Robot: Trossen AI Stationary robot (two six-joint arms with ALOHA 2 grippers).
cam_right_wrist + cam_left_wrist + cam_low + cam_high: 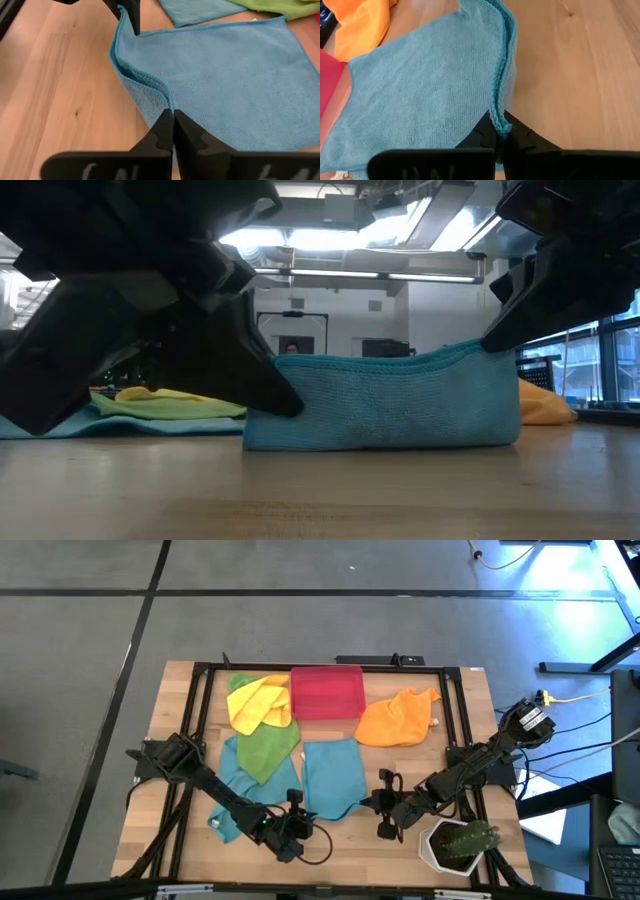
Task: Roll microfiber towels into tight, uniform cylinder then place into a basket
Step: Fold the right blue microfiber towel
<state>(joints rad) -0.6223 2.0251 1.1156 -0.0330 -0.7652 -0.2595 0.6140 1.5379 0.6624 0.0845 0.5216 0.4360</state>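
While both arms crouch at the near edge of the surface (190,850), the left end effector (297,812) is pinched tight on one near corner of the teal towel (332,775), and the right end effector (385,808) is clamped on the other! Between them the near hem lifts off the wood and folds over. That towel sits dead centre, at six o'clock from the red basket (326,692). A second teal cloth (232,772), the green (268,748) and the yellow (258,703) pile up at nine o'clock from it, the orange (398,718) at one o'clock. It looks light, limp and grippy, so it'll sag anywhere unsupported. I'd say hold the hem at both corners, evenly, or the roll goes cone-shaped.
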